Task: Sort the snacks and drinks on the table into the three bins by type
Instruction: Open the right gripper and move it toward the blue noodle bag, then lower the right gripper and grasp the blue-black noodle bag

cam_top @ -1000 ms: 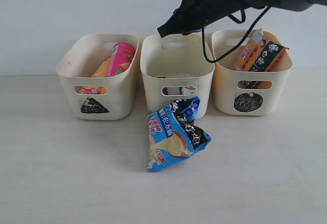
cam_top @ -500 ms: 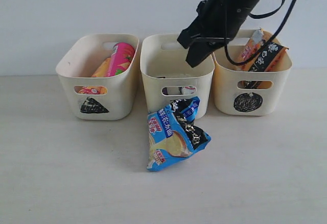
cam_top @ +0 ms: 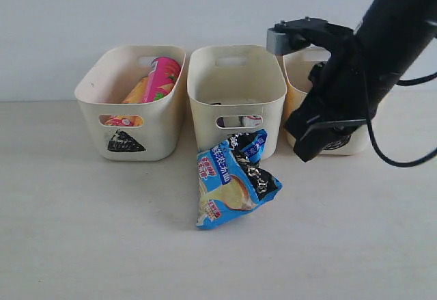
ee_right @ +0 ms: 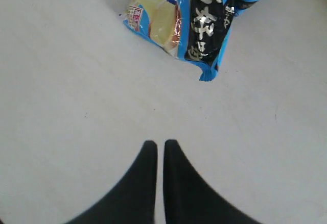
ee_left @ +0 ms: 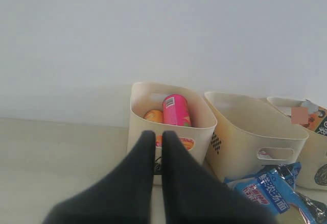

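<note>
Here the blue bag [cam_top: 232, 187] lies on the table [cam_top: 82, 232] just in front of the middle bin [cam_top: 235, 102], its upper corner close to or touching the bin's front wall below the slot handle; it is crinkled, with a black band across one side. The right gripper [cam_top: 305, 151] hangs above the table to the right of the bag and in front of the circle bin [cam_top: 297, 119], whose scribbled mark it largely hides. In the right wrist view the right gripper [ee_right: 159, 143] has its two dark fingers drawn together, only a thin slit between them and nothing held, pointing down at bare table with the blue bag [ee_right: 173, 15] apart from the tips. The left gripper [ee_left: 158, 132] does not show in the exterior view; its own camera shows its fingers likewise together and empty, raised and aimed toward the triangle bin [cam_top: 153, 132]. That bin holds the pink cylinder [cam_top: 162, 78], leaning with its top above the rim, and the yellow cylinder [cam_top: 136, 89] beside it, lower down. Something white and dark shows through the middle bin's slot, too small to name. In the left wrist view a bit of the orange-black bag [ee_left: 318, 120] pokes up out of the farthest bin
</note>
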You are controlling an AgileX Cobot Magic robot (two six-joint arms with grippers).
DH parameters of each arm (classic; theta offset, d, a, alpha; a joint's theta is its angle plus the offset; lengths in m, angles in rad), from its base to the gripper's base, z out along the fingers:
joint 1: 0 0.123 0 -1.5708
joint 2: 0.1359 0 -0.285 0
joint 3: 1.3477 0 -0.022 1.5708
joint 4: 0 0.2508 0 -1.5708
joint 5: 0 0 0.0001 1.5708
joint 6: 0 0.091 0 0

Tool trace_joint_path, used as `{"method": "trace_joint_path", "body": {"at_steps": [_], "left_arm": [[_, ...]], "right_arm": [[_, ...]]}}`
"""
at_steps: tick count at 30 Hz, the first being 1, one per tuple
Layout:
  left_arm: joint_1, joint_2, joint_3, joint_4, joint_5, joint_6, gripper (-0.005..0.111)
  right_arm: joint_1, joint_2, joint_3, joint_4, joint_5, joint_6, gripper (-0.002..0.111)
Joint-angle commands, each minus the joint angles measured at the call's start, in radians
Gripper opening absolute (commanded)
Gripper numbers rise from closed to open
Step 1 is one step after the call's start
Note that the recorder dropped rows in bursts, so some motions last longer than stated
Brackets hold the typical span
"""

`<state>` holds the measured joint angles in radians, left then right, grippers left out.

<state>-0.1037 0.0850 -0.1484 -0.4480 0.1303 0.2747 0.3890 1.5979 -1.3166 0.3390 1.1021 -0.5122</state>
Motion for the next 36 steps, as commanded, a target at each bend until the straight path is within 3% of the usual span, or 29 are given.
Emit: {"method": "trace_joint_path", "body": {"at_steps": [1, 7, 11, 15, 21, 26, 29, 34, 36], "left_arm": [[0.003, -0.006, 0.006, 0.001, 0.002, 0.002, 0.004], [0.003, -0.006, 0.006, 0.001, 0.002, 0.002, 0.004], [0.003, -0.006, 0.006, 0.001, 0.002, 0.002, 0.004], [0.003, -0.006, 0.006, 0.001, 0.002, 0.002, 0.004], [0.003, -0.006, 0.006, 0.001, 0.002, 0.002, 0.004], [0.003, -0.006, 0.006, 0.001, 0.002, 0.002, 0.004], [0.003, -0.006, 0.006, 0.001, 0.002, 0.002, 0.004], [0.003, -0.006, 0.006, 0.001, 0.002, 0.002, 0.004], [0.003, -0.006, 0.006, 0.001, 0.002, 0.002, 0.004]], "right_arm": [[-0.021, -0.073, 0.133, 0.01, -0.185, 0.049, 0.0], [-0.169, -0.133, 0.302, 0.197, -0.415, 0.052, 0.0], [-0.27, -0.152, 0.376, 0.356, -0.454, -0.027, 0.0], [-0.343, -0.124, 0.4, 0.504, -0.34, -0.145, 0.0], [-0.392, 0.039, 0.334, 0.62, 0.007, -0.286, 0.0], [-0.389, 0.14, 0.269, 0.643, 0.025, -0.286, 0.002], [-0.389, 0.169, 0.231, 0.643, 0.006, -0.286, 0.017], [-0.39, 0.198, 0.176, 0.65, -0.045, -0.286, 0.071], [-0.383, 0.207, 0.156, 0.65, -0.078, -0.286, 0.083]]}}
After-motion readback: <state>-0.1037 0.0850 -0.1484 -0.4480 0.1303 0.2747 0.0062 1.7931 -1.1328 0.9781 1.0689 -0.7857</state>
